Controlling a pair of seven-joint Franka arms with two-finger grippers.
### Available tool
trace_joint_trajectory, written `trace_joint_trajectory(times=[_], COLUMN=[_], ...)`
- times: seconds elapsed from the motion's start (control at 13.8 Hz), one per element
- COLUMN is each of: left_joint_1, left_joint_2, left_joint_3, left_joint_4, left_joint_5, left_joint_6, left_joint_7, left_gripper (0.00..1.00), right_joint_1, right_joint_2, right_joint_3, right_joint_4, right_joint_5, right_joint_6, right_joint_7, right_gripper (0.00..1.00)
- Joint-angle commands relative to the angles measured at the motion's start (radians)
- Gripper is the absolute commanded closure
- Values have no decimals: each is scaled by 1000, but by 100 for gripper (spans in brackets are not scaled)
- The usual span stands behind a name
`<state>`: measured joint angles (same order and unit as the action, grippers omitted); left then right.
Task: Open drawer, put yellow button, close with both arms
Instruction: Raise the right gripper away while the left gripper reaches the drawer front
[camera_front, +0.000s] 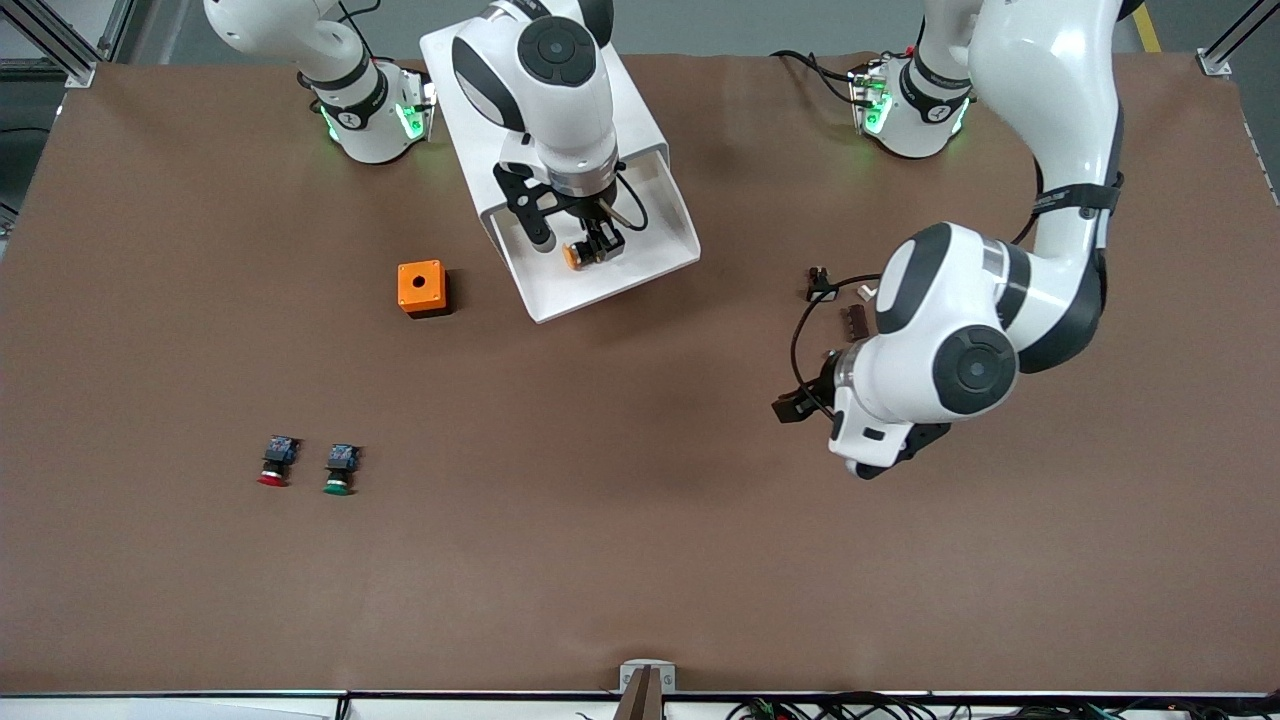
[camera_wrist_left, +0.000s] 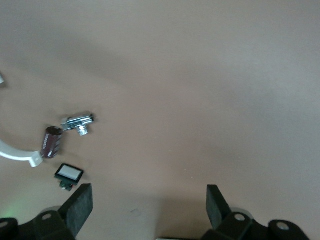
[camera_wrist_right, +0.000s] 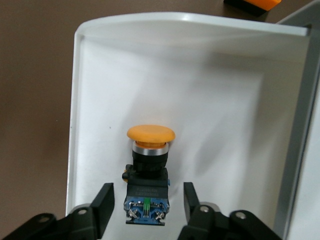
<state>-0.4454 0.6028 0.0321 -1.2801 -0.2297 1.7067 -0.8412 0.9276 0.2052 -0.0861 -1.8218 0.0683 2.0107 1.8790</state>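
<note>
My right fingers (camera_wrist_right: 145, 202) are parted, letting the yellow button (camera_wrist_right: 149, 172) lie in the open drawer (camera_wrist_right: 210, 90). My left gripper (camera_wrist_left: 149, 207) waits spread over the counter (camera_front: 640, 520), ready to help close.

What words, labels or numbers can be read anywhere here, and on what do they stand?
None can be read.
Left arm: a line of print by its black band, too small.
Yellow button: a label on its black body, blurred.
Arm bases: a small round mark, unreadable.
</note>
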Motion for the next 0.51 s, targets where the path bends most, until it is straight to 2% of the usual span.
trace_joint_trajectory(times=[0.0, 0.29, 0.43], left_joint_1=[-50, -111, -151], left_joint_2=[-28, -21, -18], left_joint_3=[2, -4, -4], left_joint_4=[-64, -64, -65], left_joint_5=[27, 27, 23], left_joint_6=[71, 97, 113], left_joint_7=[22, 14, -15], left_gripper=[0, 0, 0], right_joint_1=[16, -22, -79], right_joint_2=[5, -3, -7], right_joint_3=[-12, -20, -20], right_joint_4=[19, 50, 94], right_joint_5=[-18, -16, -16], right_joint_6=[2, -21, -96], right_joint_7=[14, -130, -239], right_gripper=[0, 0, 0])
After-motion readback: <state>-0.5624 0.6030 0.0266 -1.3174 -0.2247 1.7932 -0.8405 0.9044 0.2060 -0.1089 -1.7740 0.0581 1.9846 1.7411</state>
